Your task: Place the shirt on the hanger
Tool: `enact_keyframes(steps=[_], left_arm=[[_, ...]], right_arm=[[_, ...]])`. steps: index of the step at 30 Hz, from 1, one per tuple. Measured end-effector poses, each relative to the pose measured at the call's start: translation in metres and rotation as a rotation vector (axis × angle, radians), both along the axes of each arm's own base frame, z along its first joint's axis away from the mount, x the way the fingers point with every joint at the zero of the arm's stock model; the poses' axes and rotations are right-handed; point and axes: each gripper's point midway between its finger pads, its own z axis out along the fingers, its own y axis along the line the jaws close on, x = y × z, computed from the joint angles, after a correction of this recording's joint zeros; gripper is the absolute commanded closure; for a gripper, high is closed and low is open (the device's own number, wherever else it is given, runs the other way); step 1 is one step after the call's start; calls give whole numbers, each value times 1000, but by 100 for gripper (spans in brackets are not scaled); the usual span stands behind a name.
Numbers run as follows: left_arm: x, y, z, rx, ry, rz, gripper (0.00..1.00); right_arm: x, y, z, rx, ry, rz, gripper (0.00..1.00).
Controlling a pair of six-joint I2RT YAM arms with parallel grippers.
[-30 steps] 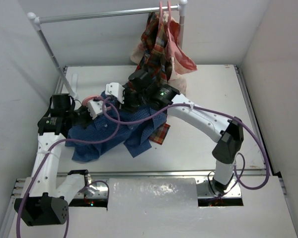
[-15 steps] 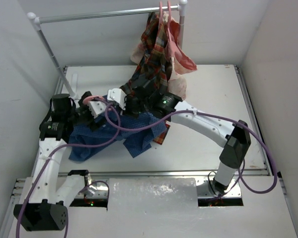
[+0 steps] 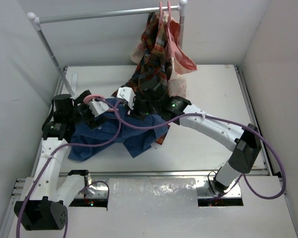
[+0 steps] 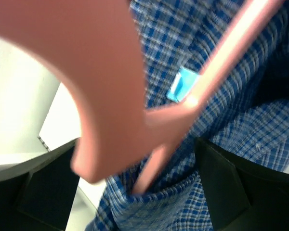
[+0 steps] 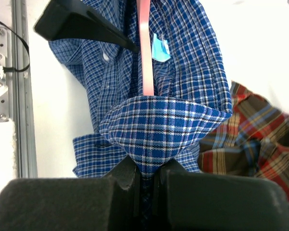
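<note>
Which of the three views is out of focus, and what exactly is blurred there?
Left wrist view: the hanger sits very near the lens and is a soft pink blur. Right wrist view: the shirt looks sharp. Top external view: evenly lit, sharp.

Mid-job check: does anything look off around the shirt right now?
Yes. The plaid shirt hanging from the rail trails onto the table, its hem lying against the blue shirt beside the right gripper, which pinches a blue fold. It might snag.
</note>
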Motion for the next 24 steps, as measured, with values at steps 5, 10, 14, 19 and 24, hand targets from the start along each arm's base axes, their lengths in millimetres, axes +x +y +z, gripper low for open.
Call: enact_keyframes(steps=[5, 10, 14, 19, 24], left_arm=[[-3, 1, -8, 64, -24, -43, 7], [1, 6, -14, 102, 24, -53, 7], [8, 15, -28, 182, 74, -72, 7], [5, 30, -39, 325, 89, -99, 7], [1, 34, -47, 407, 141, -165, 7]], right_arm=[[1, -3, -5, -13, 29, -8, 100], [7, 3, -15, -23, 67, 12, 100], [10, 2, -28, -44, 105, 4, 100], [14, -1, -35, -70, 118, -18, 100], [16, -1, -41, -88, 117, -16, 100]])
